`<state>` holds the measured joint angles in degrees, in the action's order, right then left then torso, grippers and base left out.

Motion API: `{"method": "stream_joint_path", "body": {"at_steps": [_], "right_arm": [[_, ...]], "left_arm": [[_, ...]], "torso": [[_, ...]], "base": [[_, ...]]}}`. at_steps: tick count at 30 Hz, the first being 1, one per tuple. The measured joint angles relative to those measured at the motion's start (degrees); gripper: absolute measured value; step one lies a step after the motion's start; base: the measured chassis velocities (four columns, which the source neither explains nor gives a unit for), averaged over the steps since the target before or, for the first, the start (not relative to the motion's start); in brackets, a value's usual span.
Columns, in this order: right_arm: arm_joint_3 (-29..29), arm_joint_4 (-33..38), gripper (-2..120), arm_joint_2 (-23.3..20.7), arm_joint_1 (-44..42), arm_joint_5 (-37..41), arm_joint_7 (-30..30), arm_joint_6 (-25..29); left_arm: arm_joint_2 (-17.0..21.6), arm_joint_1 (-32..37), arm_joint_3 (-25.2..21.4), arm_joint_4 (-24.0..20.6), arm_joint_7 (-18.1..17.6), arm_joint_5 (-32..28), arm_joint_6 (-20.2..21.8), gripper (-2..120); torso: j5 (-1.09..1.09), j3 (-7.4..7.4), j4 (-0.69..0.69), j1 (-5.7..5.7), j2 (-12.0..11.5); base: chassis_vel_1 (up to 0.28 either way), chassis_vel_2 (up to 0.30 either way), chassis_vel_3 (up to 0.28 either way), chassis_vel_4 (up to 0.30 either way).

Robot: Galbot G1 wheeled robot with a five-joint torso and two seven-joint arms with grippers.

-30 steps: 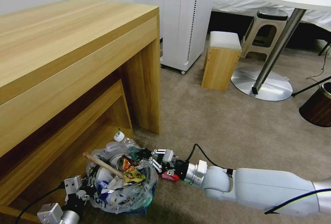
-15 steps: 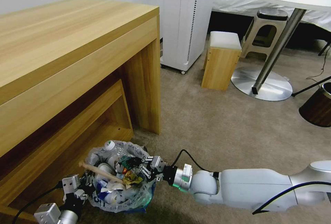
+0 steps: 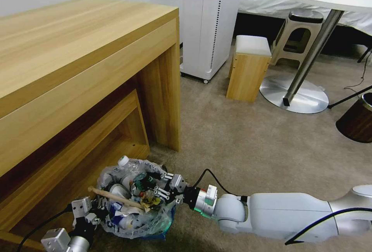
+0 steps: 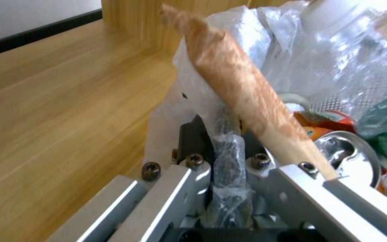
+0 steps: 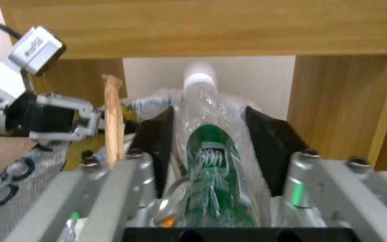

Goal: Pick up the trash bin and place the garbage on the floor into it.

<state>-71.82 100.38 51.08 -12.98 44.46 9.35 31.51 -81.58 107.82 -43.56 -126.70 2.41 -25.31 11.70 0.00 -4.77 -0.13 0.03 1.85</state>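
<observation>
The trash bin [image 3: 162, 221] stands on the beige floor [image 3: 252, 147] by the desk's open side, its white bag heaped with garbage. My left gripper [image 3: 99, 207] is shut on the bag-covered rim [image 4: 227, 151] at the bin's near left side. A wooden stick [image 3: 116, 198] lies across the heap, beside a crushed can [image 4: 350, 158]. My right gripper [image 3: 157, 186] reaches in from the right over the bin. It is opening around a clear plastic bottle [image 5: 207, 148] with a green label, whose white cap [image 3: 123, 161] points toward the desk.
A wooden desk [image 3: 77, 69] stands on the left, its leg close behind the bin. Farther back are a white appliance [image 3: 209, 23], a wooden stool [image 3: 250, 66] and a round table's metal base [image 3: 294, 93]. A dark brown bin [image 3: 356, 120] sits at the right edge.
My right gripper has moved left with the plastic bottle, from beside the bin to over its heap. The left gripper and the bin have stayed put.
</observation>
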Motion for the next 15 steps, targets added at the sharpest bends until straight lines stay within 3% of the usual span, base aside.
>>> {"method": "stream_joint_path", "body": {"at_steps": [9, 12, 15], "right_arm": [[1.5, -0.1, 77, 0.0, -1.1, -0.4, 0.4, -0.1], [6.3, 1.5, 92, 0.1, -3.2, -0.3, 1.4, -0.8], [10.7, 3.3, 98, -0.6, -5.2, 0.6, 2.0, -2.2]], "left_arm": [[-0.2, 0.4, 0.0, -0.1, 0.1, 0.2, -0.1, 3], [-0.5, 0.3, 0.0, 0.3, 0.2, 0.6, -0.3, 3], [-0.6, 0.2, 0.1, 0.7, 0.2, 0.8, -0.3, 3]], "torso": [[0.0, 0.0, 0.0, 0.0, 0.0], [0.0, 0.0, 0.01, 0.0, 0.0], [0.0, 0.0, 0.01, 0.0, 0.0]], "base": [[0.0, 0.0, 0.0, 0.0], [0.0, 0.0, 0.0, 0.0], [0.0, 0.0, 0.0, 0.0]]}}
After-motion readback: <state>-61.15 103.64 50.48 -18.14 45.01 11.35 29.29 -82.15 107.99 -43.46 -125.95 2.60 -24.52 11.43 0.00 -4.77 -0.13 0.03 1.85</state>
